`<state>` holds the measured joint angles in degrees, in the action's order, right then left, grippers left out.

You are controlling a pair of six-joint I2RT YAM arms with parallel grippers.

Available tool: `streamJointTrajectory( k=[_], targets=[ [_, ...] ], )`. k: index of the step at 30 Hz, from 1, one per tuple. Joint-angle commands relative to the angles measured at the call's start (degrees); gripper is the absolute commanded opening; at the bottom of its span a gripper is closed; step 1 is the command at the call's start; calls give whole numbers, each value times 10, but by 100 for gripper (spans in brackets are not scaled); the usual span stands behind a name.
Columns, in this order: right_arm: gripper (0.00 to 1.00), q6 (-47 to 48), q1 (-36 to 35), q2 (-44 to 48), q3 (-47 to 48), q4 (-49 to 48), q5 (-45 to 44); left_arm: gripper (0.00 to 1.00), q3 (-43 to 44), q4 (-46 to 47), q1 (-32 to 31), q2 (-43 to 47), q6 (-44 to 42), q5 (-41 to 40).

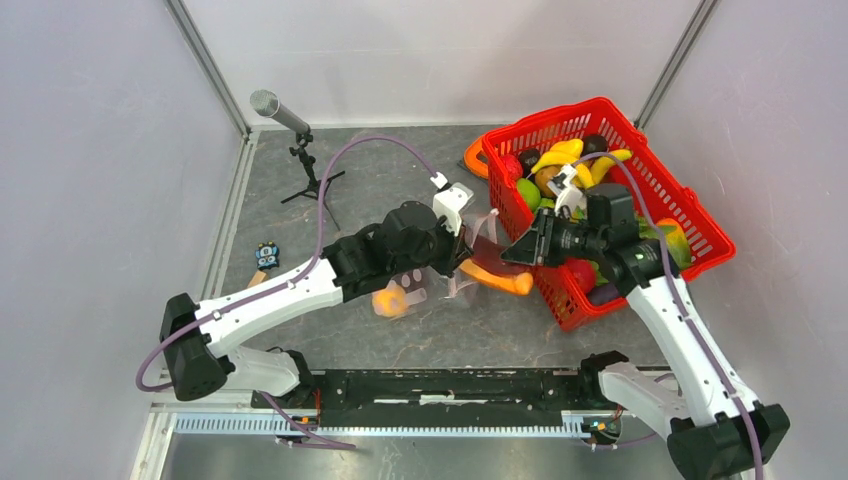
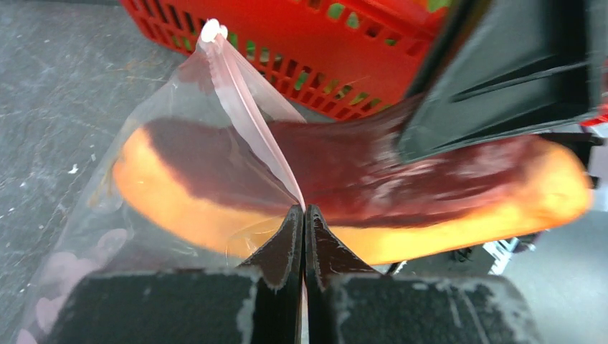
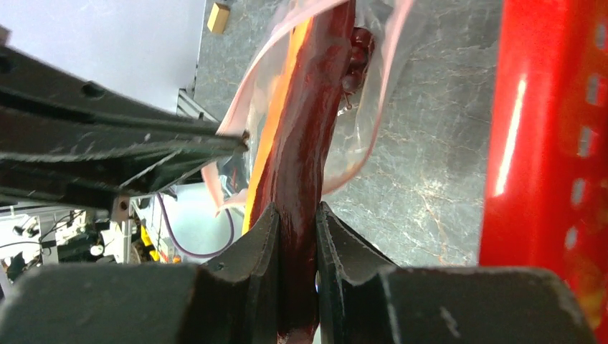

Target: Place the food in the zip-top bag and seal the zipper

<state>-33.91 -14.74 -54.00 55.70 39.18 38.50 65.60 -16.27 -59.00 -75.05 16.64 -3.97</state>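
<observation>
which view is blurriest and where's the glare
left wrist: the toy slice and the right arm's fingers above it are smeared, though its own fingers on the zip-top bag look sharp; right wrist: white glare streaks on the red basket; top external: evenly lit, crisp

bag [image 1: 480, 232] left of basket [image 1: 690, 215] | food slice [image 1: 505, 280] partly in bag mouth | microphone [image 1: 278, 108] far behind-left

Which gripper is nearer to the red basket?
Right. The right gripper, holding food, is beside the wall of the red basket; the left gripper is further left, pinching the zip-top bag.
</observation>
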Motion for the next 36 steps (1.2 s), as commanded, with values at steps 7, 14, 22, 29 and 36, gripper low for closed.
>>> streamJointTrajectory(
  k=[7, 14, 22, 29, 36],
  targets=[
    [0, -59, -126, -84, 21, -127, -92, 2, 35, -14, -3, 35, -1, 88],
    [0, -142, -193, -77, -2, -193, -273, 2, 27, -17, -3, 55, 23, 82],
    [0, -230, -228, -84, -43, -247, -392, 2, 29, -26, -3, 64, 61, 120],
    [8, -173, -289, -130, 22, -240, -453, 2, 32, -19, -3, 84, 82, 78],
    [71, -37, -306, -120, 27, -270, -342, 2, 48, -50, 5, 120, 64, -45]
  ],
)
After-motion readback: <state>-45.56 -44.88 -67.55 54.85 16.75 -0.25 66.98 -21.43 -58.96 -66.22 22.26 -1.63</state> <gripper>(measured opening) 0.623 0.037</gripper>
